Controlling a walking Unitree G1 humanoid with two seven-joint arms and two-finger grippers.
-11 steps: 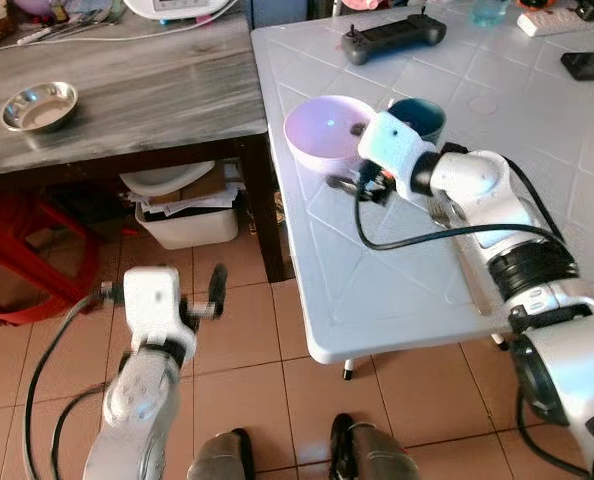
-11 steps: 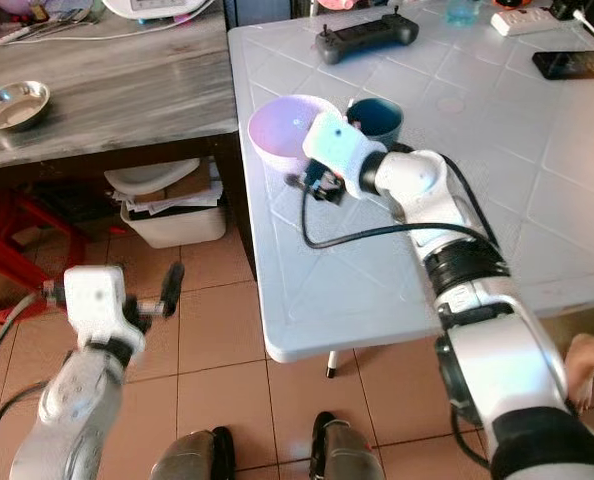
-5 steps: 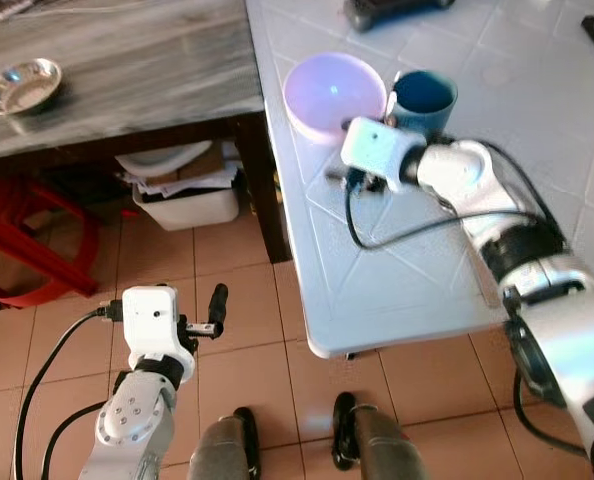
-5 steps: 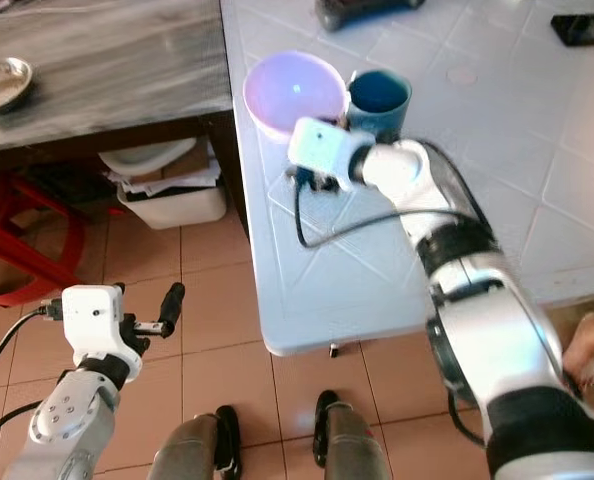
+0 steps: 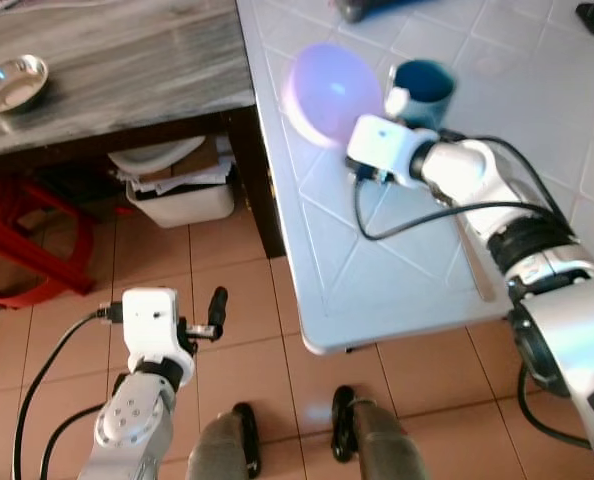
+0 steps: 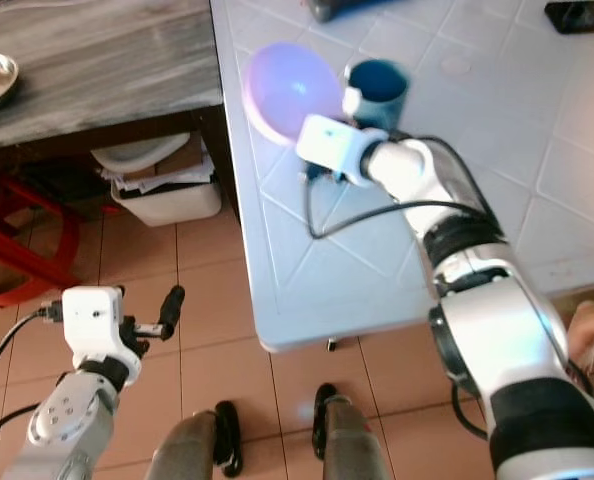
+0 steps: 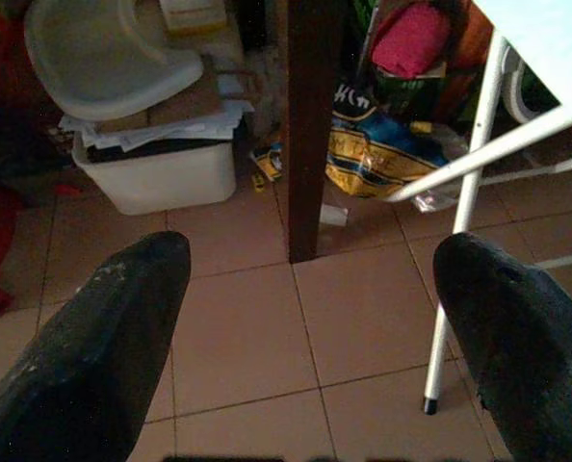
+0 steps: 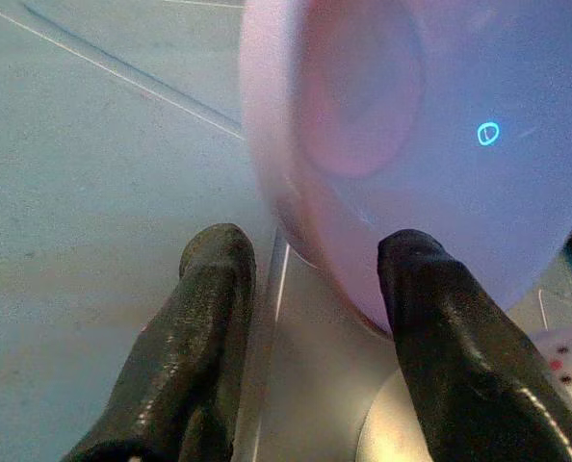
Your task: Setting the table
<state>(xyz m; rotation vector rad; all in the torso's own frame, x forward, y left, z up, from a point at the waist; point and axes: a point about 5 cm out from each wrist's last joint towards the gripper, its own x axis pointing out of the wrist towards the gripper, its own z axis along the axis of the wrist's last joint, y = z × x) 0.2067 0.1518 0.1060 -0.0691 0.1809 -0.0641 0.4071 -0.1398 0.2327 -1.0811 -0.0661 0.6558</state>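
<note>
A pale lilac bowl (image 5: pixel 327 85) is tipped up on its side near the left edge of the white table (image 5: pixel 377 280), beside a teal mug (image 5: pixel 424 85). My right gripper (image 8: pixel 310 250) is at the bowl's near rim. One black finger (image 8: pixel 214 327) is outside the wall and the other is inside the bowl (image 8: pixel 440 125), but they are not shut on the rim. My left gripper (image 7: pixel 310 260) hangs low over the tiled floor, open and holding nothing.
A grey wooden table (image 5: pixel 127 70) with a steel dish (image 5: pixel 12 85) stands to the left. A white bin (image 5: pixel 182 195) and a red stool (image 5: pixel 17 240) sit beneath it. A person's hand (image 6: pixel 592 335) is at the right edge.
The bowl lay flat on the table and now stands tilted on its edge at my right gripper. The camera has shifted slightly. The left arm has stayed put.
</note>
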